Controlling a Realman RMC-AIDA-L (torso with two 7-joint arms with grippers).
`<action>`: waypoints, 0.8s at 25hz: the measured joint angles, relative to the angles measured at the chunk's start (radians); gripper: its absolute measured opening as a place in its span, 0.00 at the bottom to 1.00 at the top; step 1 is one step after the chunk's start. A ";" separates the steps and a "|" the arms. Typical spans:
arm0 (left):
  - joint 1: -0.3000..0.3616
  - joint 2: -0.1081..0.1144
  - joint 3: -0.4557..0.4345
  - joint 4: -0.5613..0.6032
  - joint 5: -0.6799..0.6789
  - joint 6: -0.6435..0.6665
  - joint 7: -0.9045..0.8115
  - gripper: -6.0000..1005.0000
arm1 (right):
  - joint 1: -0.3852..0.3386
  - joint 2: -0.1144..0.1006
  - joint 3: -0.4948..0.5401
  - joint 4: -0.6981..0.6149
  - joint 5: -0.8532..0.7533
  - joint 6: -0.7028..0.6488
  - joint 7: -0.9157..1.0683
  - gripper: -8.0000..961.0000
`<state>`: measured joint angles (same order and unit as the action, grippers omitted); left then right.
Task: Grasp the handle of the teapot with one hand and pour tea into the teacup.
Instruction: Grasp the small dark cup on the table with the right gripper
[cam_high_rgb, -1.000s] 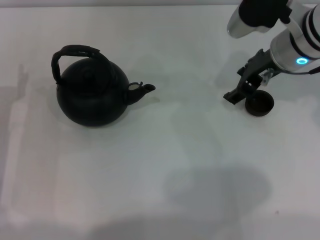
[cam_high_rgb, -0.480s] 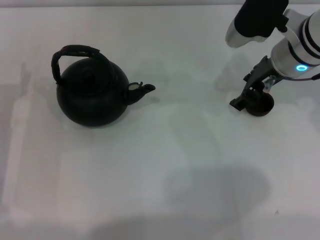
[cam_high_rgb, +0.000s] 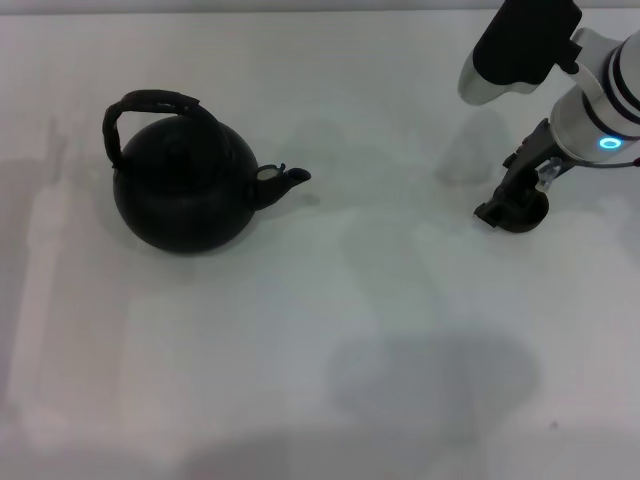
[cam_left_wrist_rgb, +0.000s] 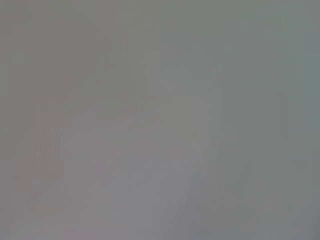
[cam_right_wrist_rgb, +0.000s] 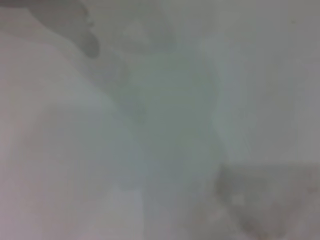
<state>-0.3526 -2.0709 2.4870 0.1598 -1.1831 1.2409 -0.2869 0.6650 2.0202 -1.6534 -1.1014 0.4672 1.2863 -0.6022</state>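
Note:
The large matte black teapot (cam_high_rgb: 182, 195) stands upright at the left of the white table in the head view, its short spout (cam_high_rgb: 292, 177) pointing right. Its dark arched handle (cam_high_rgb: 150, 101) loops over its top, and nothing touches it. The tiny dark teacup (cam_high_rgb: 532, 213) sits at the far right, mostly hidden by my right gripper (cam_high_rgb: 512, 203), which reaches down onto it from above. My left gripper is out of view. Both wrist views show only blurred pale surface.
The white table (cam_high_rgb: 330, 330) stretches between teapot and teacup with nothing on it. My right arm's white and black links (cam_high_rgb: 545, 55) hang over the far right corner. A soft shadow (cam_high_rgb: 430, 385) lies on the near middle.
My right gripper has shifted to the right and closed in over the teacup, covering more of it. The teapot has not moved.

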 joint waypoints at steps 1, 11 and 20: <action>-0.001 0.000 0.000 -0.001 0.000 0.000 0.000 0.77 | 0.000 0.000 -0.001 0.000 0.000 0.003 0.000 0.78; -0.011 -0.001 0.000 -0.007 -0.001 0.000 0.000 0.77 | -0.009 -0.002 0.003 0.000 -0.022 0.037 0.003 0.77; -0.012 -0.002 0.000 -0.005 0.006 0.000 0.000 0.77 | -0.013 -0.004 0.006 -0.009 -0.043 0.076 0.025 0.77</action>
<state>-0.3651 -2.0724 2.4865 0.1550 -1.1776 1.2409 -0.2869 0.6524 2.0159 -1.6475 -1.1107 0.4239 1.3621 -0.5773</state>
